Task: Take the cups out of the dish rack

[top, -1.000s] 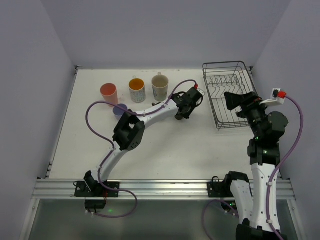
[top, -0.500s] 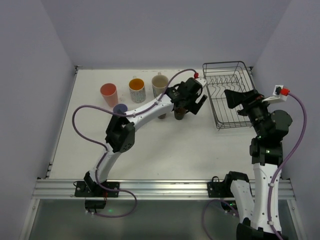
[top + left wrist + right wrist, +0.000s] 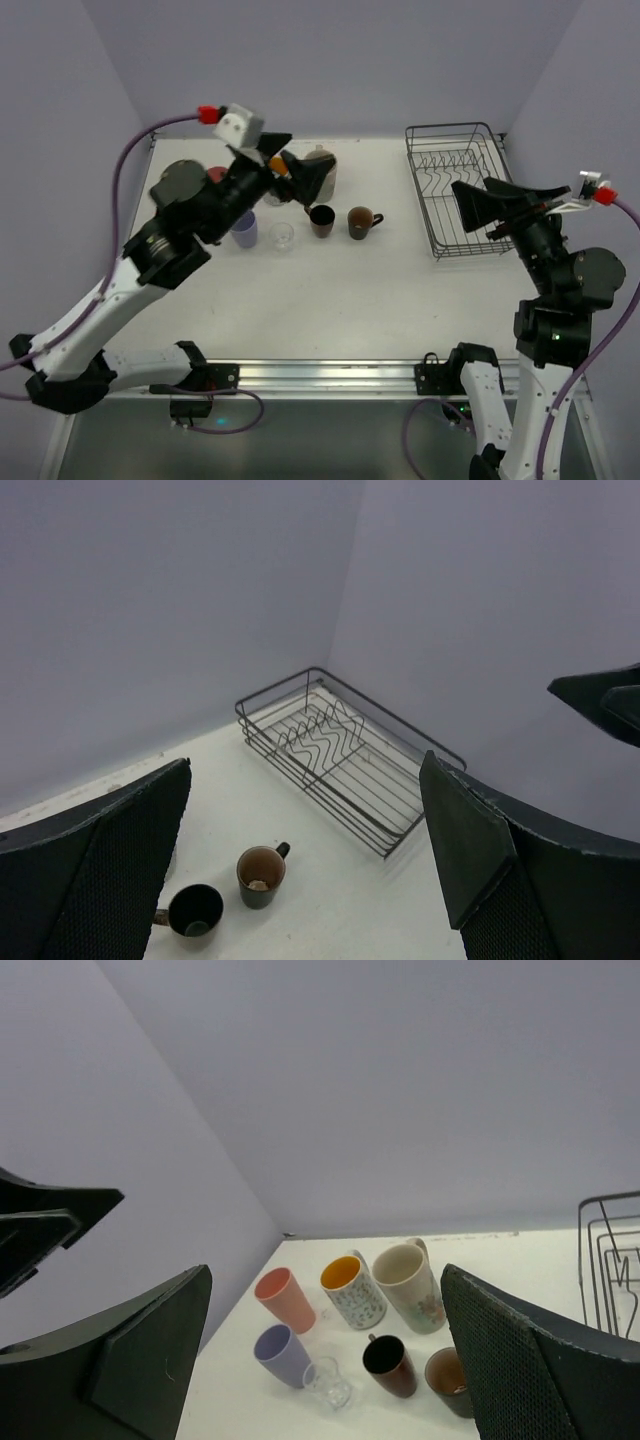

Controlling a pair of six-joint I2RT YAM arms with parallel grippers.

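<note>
L gripper (image 3: 305, 770) aloft, R gripper (image 3: 325, 1275) aloft, jaws wide

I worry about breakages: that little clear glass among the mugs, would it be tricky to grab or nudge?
Probably fragile and slippery: the clear glass looks smooth and has no handle. Small and upright on the table, it likely weighs little and could tip or slide if pushed near its rim.

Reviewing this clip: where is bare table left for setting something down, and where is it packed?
Free: the wide near half of the table, from the cups to the near edge; also the strip between the brown mug and the empty dish rack. Crowded: the far left, where seven cups stand in two close rows.
</note>
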